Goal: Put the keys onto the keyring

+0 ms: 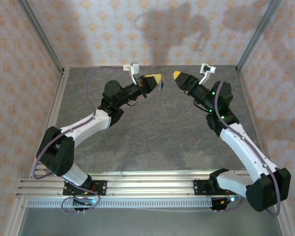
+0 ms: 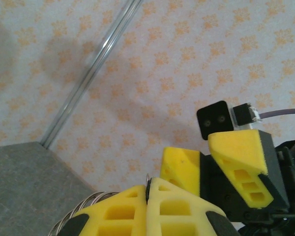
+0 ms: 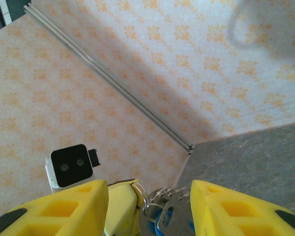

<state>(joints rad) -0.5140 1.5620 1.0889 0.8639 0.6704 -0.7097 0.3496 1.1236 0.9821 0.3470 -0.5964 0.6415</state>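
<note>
Both grippers meet in mid-air above the table (image 1: 152, 137). Your left gripper (image 1: 159, 78) is pressed together on the keyring (image 3: 150, 205), with blue-headed keys (image 3: 167, 219) dangling from it. The right gripper (image 1: 177, 75) stands open just short of them. Hold the left steady and close the right gently on one key.

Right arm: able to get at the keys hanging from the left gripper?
Likely yes. The right gripper is open and faces the keys, nothing between. The left gripper, shut on the keyring, sits right beside them, so room is tight.

Grey tabletop (image 1: 152, 132), patterned walls (image 1: 98, 34), alu. frame post (image 1: 40, 34).
</note>
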